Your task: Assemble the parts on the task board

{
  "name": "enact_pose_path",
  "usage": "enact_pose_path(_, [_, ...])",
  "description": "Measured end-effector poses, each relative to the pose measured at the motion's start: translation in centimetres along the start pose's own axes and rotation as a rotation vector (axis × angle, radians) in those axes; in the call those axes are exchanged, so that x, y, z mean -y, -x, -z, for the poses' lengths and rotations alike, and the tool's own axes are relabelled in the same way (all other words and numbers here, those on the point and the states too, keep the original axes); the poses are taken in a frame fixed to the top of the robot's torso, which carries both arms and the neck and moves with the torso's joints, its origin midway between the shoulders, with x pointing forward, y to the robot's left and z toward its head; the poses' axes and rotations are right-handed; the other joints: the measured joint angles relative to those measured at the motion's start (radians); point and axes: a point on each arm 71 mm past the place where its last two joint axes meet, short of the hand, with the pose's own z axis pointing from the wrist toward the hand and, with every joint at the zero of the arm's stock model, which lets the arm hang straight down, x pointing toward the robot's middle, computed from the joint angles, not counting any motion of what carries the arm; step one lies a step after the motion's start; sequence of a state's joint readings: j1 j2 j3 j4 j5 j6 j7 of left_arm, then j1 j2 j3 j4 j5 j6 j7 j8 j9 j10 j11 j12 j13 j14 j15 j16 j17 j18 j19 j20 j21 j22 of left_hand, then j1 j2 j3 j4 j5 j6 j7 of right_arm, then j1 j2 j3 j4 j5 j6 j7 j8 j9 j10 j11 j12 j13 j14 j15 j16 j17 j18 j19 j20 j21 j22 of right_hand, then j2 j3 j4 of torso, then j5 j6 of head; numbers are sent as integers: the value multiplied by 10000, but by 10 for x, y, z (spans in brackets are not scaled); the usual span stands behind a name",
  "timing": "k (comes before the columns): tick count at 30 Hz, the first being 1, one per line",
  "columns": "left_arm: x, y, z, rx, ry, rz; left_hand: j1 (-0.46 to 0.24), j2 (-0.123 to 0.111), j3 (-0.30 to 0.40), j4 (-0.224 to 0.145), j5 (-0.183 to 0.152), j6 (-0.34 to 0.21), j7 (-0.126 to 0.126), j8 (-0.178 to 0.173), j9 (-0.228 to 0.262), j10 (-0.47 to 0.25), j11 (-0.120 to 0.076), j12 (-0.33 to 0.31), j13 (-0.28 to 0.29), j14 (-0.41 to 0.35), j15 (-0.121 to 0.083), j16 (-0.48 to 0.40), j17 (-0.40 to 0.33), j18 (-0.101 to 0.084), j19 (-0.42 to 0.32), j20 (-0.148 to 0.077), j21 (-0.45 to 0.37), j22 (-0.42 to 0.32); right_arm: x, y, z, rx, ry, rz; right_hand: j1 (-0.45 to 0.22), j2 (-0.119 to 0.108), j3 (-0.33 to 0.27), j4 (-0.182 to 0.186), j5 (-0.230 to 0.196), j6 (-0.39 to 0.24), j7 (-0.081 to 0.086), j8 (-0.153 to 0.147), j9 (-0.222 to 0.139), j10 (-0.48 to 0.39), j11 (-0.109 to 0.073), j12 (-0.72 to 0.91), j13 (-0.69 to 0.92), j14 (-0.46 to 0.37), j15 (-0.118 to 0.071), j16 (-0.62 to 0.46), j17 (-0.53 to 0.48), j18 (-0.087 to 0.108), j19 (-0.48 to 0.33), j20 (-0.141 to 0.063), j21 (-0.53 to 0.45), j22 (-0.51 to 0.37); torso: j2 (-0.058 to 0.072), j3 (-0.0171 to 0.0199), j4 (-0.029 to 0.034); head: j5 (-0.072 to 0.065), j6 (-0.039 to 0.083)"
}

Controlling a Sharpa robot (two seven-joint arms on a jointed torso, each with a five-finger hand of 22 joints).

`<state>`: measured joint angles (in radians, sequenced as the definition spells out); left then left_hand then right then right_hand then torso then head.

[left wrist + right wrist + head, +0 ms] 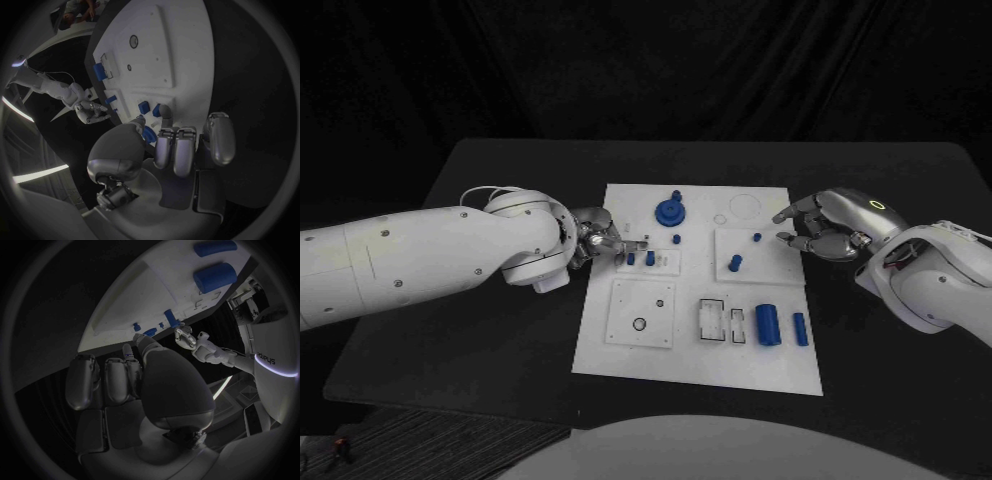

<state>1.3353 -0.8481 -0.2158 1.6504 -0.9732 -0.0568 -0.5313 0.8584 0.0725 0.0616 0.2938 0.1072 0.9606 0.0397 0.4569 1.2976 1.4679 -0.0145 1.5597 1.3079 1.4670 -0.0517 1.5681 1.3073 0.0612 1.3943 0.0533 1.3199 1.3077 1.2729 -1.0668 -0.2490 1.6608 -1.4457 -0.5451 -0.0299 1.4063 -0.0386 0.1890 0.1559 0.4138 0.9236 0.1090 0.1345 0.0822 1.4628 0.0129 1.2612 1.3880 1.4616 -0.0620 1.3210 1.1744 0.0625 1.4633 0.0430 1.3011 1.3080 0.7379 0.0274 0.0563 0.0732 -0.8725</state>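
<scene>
you are looking down at the white task board lying in the middle of the black table, with both arms reaching in from its sides. your left hand sits at the board's left edge, its fingers curled together and the fingertips close to two small blue pegs standing in a raised white block; whether they touch or pinch a peg, you cannot tell. in the left wrist view the thumb and fingers are opening beside a blue peg. your right hand hovers at the board's far right edge, fingers bent inward, and you cannot tell whether they hold anything. a blue gear sits at the far middle of the board, a ring outline to its right. two more blue pegs stand on the right-hand block. near the front right lie a large blue cylinder and a slimmer one, beside a rectangular recess.
</scene>
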Motion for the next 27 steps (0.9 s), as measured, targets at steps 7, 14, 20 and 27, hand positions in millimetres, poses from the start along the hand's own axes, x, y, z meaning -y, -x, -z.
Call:
enact_pose_path(7, [-3,2,3,216,-168,158,-363,215,-714,-14,-367,-14,14,156,106,0,0,0,0,0,0,0,0,1,60,-15,64,-1,1,1,1,12,-22,-1,0,0,29,-29,0,0,0,0,-11,0,0,-3,0,0,0,0,0,0,0,0,0,-1,1,0,-6,-21,0])
enact_pose_path(14, [-3,14,11,1001,-858,512,-64,179,-1365,-29,-483,78,-77,522,106,-8,-61,77,0,0,-73,0,0,0,325,-37,397,-1,-1,3,6,130,-1,-62,0,0,29,-29,0,28,29,0,-11,0,0,-2,0,0,0,0,-53,-1,0,0,0,-2,0,-5,-11,-44,0])
enact_pose_path(20, [5,37,19,1956,-1759,631,915,250,-1745,-51,-168,202,-130,1206,106,-31,-105,76,0,-2,-146,0,0,0,362,-71,452,-1,-6,21,4,696,186,1,-56,-56,85,26,77,168,-26,0,-10,0,0,7,-3,0,1,0,-79,-1,37,36,0,-2,6,-1,7,-43,0])
enact_pose_path(27, [14,62,20,2987,-3500,355,3853,260,-1698,-185,761,7,-257,1511,105,-18,-265,78,8,-1,-253,0,0,-325,684,-177,1903,-2,-16,46,-1,1531,519,101,-293,-99,109,140,-168,251,-37,0,-10,0,0,4,-214,-1,-1,0,-30,0,36,36,0,-3,9,4,10,-103,0])
